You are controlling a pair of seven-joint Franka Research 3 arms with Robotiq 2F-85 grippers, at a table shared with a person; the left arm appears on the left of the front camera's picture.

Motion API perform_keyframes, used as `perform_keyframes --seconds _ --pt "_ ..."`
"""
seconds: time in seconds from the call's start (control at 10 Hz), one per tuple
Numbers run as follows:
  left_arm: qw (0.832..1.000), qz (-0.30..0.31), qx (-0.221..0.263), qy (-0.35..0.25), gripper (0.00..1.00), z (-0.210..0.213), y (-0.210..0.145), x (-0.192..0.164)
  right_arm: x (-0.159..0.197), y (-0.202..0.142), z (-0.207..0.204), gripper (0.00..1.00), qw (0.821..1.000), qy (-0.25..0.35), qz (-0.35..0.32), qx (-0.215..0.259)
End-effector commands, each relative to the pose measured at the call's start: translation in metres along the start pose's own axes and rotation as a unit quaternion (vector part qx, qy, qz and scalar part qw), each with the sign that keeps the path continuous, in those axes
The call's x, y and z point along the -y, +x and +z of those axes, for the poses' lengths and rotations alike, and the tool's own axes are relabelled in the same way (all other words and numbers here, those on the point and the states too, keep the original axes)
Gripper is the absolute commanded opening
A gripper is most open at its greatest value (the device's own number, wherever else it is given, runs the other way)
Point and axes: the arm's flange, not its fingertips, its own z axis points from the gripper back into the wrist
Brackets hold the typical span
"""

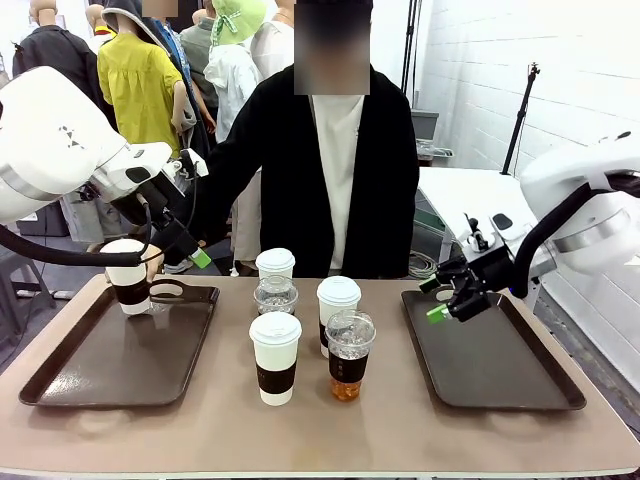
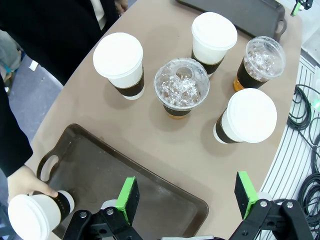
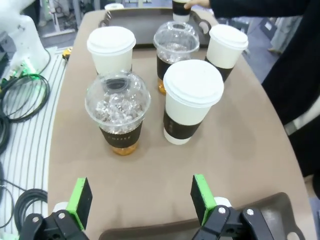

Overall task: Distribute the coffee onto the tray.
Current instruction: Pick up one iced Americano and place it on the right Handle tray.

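Moving the left arm now looks risky to me. At the left of the front view a person's hand (image 2: pixel 22 182) grips a white paper cup with a white lid and dark brown sleeve (image 1: pixel 127 276) at the far corner of the dark brown plastic left tray (image 1: pixel 90 375). Whether the cup is set down or just above the tray I cannot tell. The left gripper (image 2: pixel 187 197) hangs just beside that hand, jaws spread wide with nothing between the green pads. A swing toward the tray could strike the hand or tip the cup.

In the middle of the frame, five more coffees stand bunched on the beige table (image 1: pixel 200 430). Three are tall lidded paper cups (image 1: pixel 275 350) with brown sleeves. Two are clear dome-lidded plastic cups (image 1: pixel 350 350) holding ice and brown drink. They stand so near one another that wide jaws closing on one would likely nudge its neighbour. The tall paper ones look top-heavy, and a hard squeeze on the soft clear ones might pop a dome and spill.

At the right, the right gripper (image 1: pixel 434 299) hovers over the far-left corner of the dark brown right tray (image 1: pixel 500 370), jaws fully apart and empty, facing the cluster. That tray holds no cup yet.
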Motion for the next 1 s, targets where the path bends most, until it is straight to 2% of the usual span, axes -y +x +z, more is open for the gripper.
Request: perform_keyframes --seconds 0.0,0.5,0.7,0.9 --pt "1.000 -0.002 0.000 -0.006 1.00 0.001 -0.002 -0.002 -0.010 -0.029 -0.008 1.00 0.999 0.001 0.028 0.043" --pt "1.000 -0.002 0.000 -0.006 1.00 0.001 -0.002 -0.002 -0.005 -0.073 -0.048 1.00 0.993 0.021 0.022 0.112" --pt "1.000 -0.002 0.000 -0.006 1.00 0.001 -0.002 -0.002 0.002 -0.083 -0.062 1.00 0.991 0.037 0.013 0.125" --pt "1.000 -0.002 0.000 -0.006 1.00 0.001 -0.002 -0.002 0.007 -0.087 -0.064 1.00 0.992 0.034 0.002 0.119"
